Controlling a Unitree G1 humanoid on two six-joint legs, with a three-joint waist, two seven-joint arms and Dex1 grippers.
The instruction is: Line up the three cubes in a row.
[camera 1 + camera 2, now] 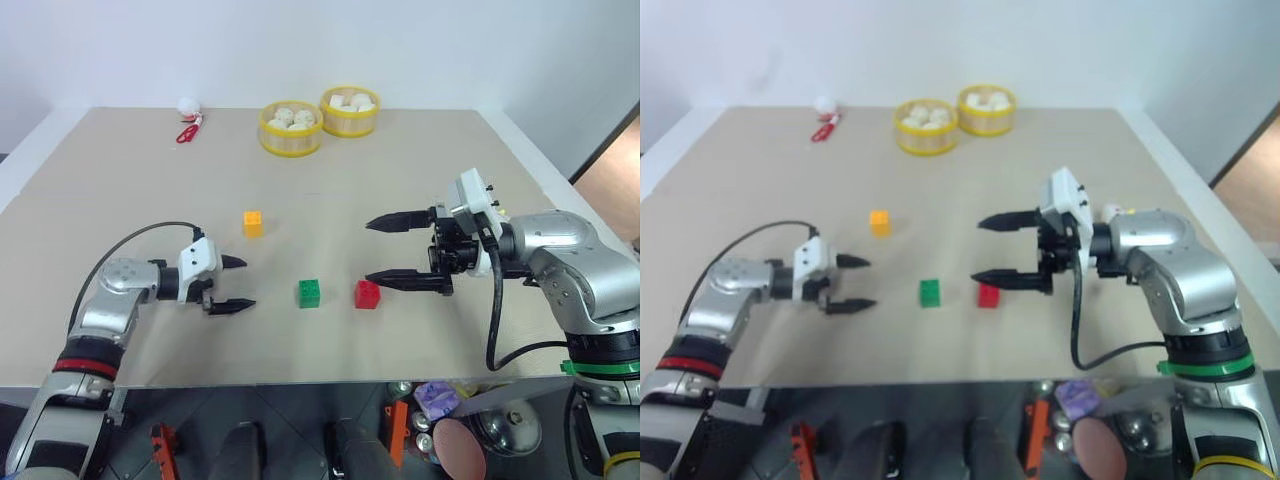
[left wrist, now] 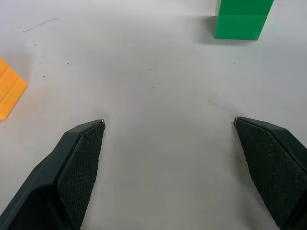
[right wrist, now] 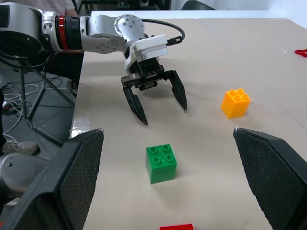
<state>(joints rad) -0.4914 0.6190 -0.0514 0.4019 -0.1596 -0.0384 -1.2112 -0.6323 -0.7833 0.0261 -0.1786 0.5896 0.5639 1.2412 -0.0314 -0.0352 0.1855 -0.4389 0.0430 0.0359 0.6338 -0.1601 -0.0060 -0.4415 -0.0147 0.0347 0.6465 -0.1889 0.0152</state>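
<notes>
The left gripper [image 1: 236,284] is wide open and holds nothing, at the left middle of the frame. The right gripper [image 1: 385,252] is wide open too, on the right. The green cube [image 1: 309,293] and red cube [image 1: 367,294] sit side by side near the middle. The yellow-orange cube [image 1: 253,223] sits farther up on the table [image 1: 120,170].

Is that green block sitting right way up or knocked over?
Upright: the green cube sits flat on the table with its four studs facing up.

Glossy plastic green cube [image 3: 161,163] on matt table [image 3: 211,115].
</notes>
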